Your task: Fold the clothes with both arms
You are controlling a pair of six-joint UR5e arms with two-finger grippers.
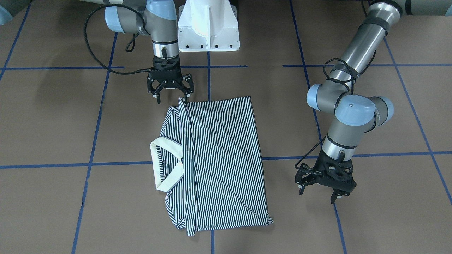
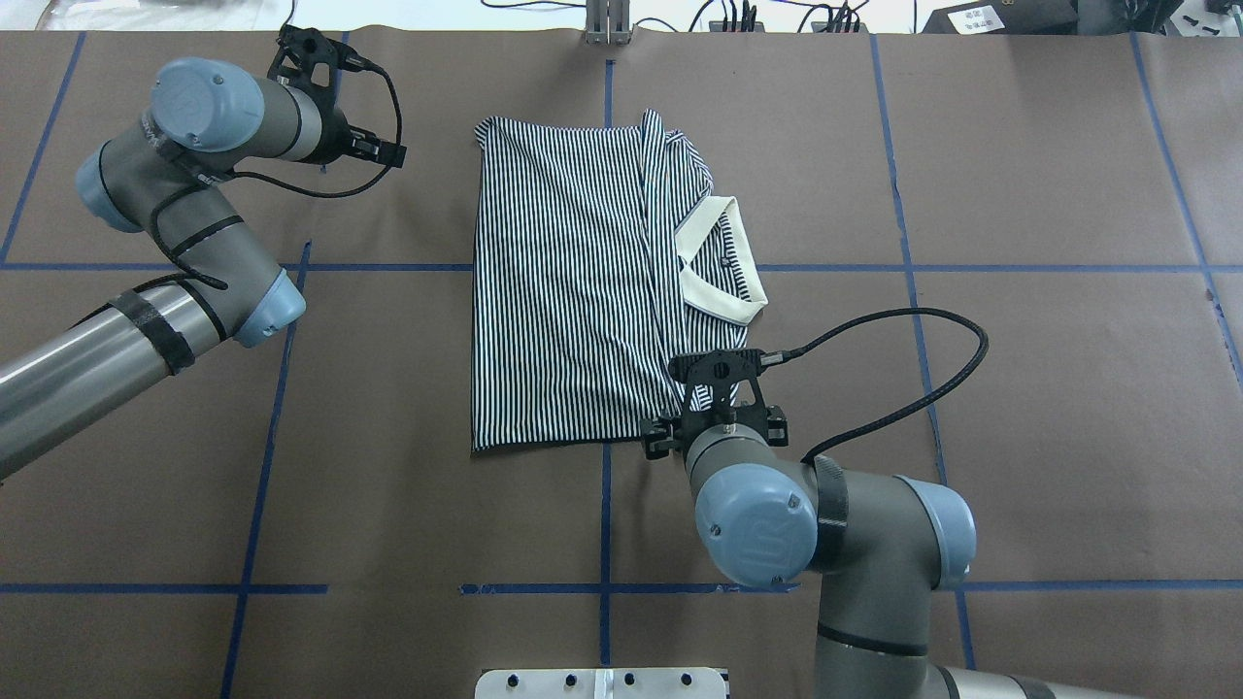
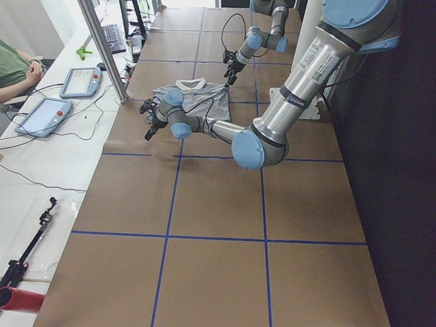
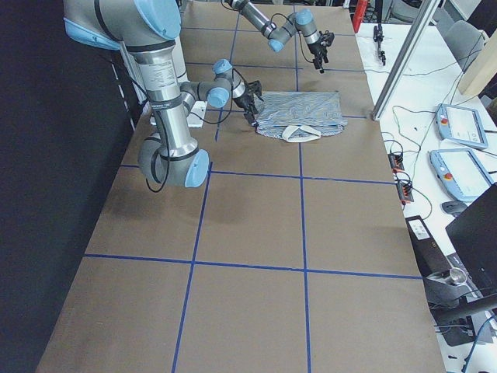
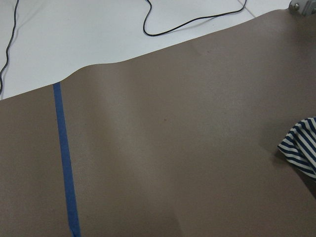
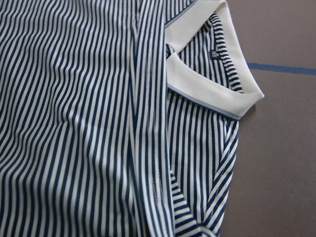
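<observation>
table: a brown matt cover (image 1: 53, 116) lies flat over the whole top and is divided into big squares by blue tape lines (image 1: 116, 163). in the left wrist view its far edge rises in one soft wave.
shirt: the striped polo shirt (image 1: 219, 158) lies flat in the middle of the table, over a crossing of two tape lines. it is folded to a rough rectangle, with a long fold along its length and small wrinkles beside it.
collar: the cream collar (image 1: 154, 162) lies open on top, at the side of the shirt that is toward the robot's right.
right gripper: the right gripper (image 1: 171, 97) hangs over the shirt's edge nearest the robot, its fingers spread wide and with nothing between them. a small raised tip of cloth is just under it; i cannot tell if they touch.
left gripper: the left gripper (image 1: 317, 195) is over bare table, near the shirt's far corner on the robot's left and apart from the cloth. its fingers are wide apart and empty.
pedestal: a white pedestal (image 1: 208, 24) stands at the robot's edge of the table, between the two arms.
room: a white bench (image 3: 41, 170) runs along the far side of the table. on it are two tablet-like panels (image 3: 82, 82) and a black cable (image 5: 197, 19), and a metal post (image 3: 102, 51) stands at its edge. a person's green sleeve (image 3: 10, 65) shows at the bench.
</observation>
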